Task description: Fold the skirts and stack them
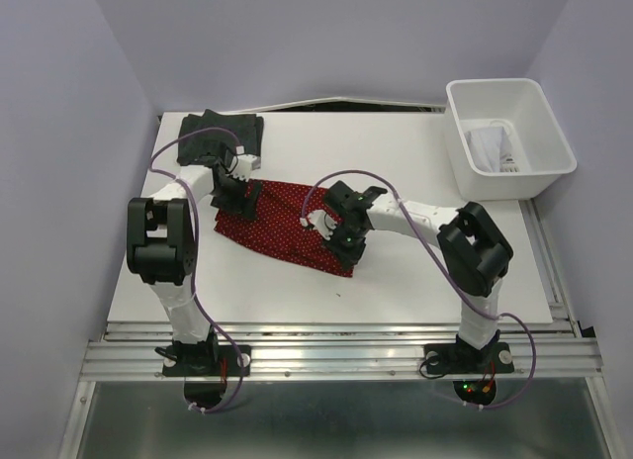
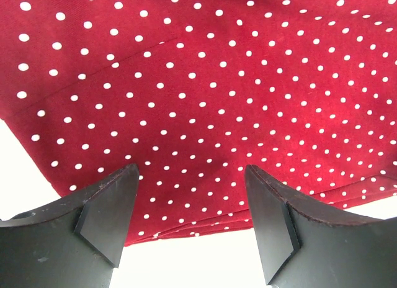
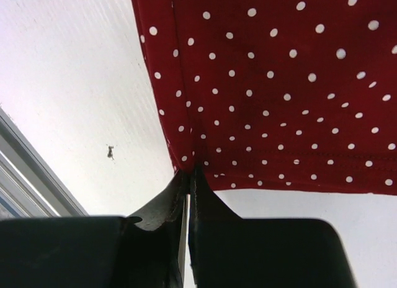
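Pinching the near right corner of the red skirt (image 1: 282, 227): right claw (image 3: 189, 173) is clamped flat, fingers pressed together with the hem corner caught at the tips (no gap visible between them). Cloth fans out from the pinch, up and to the right in the right wrist view. Bare table (image 1: 396, 301) lies left of it, with a small dark speck (image 3: 110, 153) on the surface well clear of the cloth.

Other side: left claw (image 2: 191, 170) is wide, nothing between the fingers. It sits over the skirt's left end, both fingertips over dotted cloth just inside a hemmed edge, white table showing past that edge. Can't tell from the wrist view whether the tips touch the cloth or hang just above it.

The red skirt lies spread across the middle of the table, long axis slanting from far left to near right, roughly flat. A seam line runs across it in the left wrist view.

Far left corner of the table: dark skirt (image 1: 223, 135), a compact folded-looking block, just beyond the left claw and near the red one (the left arm covers part of the gap, so touching or not is unclear). Far right: white skirt (image 1: 487, 147) bunched inside the white bin (image 1: 539, 177).
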`<state>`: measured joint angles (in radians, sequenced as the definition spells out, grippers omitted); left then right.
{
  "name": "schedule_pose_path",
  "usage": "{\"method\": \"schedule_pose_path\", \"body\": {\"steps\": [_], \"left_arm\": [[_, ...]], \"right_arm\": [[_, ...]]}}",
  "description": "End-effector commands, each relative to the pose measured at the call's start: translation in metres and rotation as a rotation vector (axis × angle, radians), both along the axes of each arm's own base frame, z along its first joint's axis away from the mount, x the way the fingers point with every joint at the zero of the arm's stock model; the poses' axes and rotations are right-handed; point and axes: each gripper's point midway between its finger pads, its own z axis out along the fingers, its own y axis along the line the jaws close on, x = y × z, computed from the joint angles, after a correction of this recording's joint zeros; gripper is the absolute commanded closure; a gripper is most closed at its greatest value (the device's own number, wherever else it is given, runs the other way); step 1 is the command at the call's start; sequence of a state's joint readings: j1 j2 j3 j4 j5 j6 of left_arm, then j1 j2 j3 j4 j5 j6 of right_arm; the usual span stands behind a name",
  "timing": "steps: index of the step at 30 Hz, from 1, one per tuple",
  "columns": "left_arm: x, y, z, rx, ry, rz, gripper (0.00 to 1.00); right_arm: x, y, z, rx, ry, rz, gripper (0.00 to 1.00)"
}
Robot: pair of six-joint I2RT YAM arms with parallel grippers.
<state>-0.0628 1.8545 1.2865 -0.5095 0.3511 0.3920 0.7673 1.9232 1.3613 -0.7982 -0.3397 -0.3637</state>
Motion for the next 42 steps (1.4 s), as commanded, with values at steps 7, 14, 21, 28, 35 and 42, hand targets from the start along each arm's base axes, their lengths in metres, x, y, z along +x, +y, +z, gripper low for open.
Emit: {"method": "schedule_pose_path", "body": {"steps": [7,14,21,28,35,42], "left_arm": [[0.001,0.010,-0.006,-0.004,0.016,0.016,0.21],[0.001,0.008,0.001,-0.018,0.004,0.000,0.21],[0.005,0.000,0.074,-0.115,-0.207,-0.018,0.02],[0.003,0.050,0.101,-0.234,-0.277,0.171,0.02],[-0.007,0.081,0.033,-0.362,0.007,0.335,0.34],[-0.013,0.080,-0.002,-0.385,0.096,0.371,0.34]], "right_arm": [[-0.005,-0.017,0.029,-0.040,-0.055,0.062,0.99],[-0.002,-0.008,0.042,-0.014,-0.046,0.071,0.50],[0.038,0.020,0.087,0.125,-0.137,-0.076,0.49],[0.070,0.038,0.073,0.180,-0.143,-0.155,0.52],[0.083,0.054,0.062,0.207,-0.101,-0.203,0.53],[0.091,0.052,0.056,0.200,-0.104,-0.240,0.55]]}}
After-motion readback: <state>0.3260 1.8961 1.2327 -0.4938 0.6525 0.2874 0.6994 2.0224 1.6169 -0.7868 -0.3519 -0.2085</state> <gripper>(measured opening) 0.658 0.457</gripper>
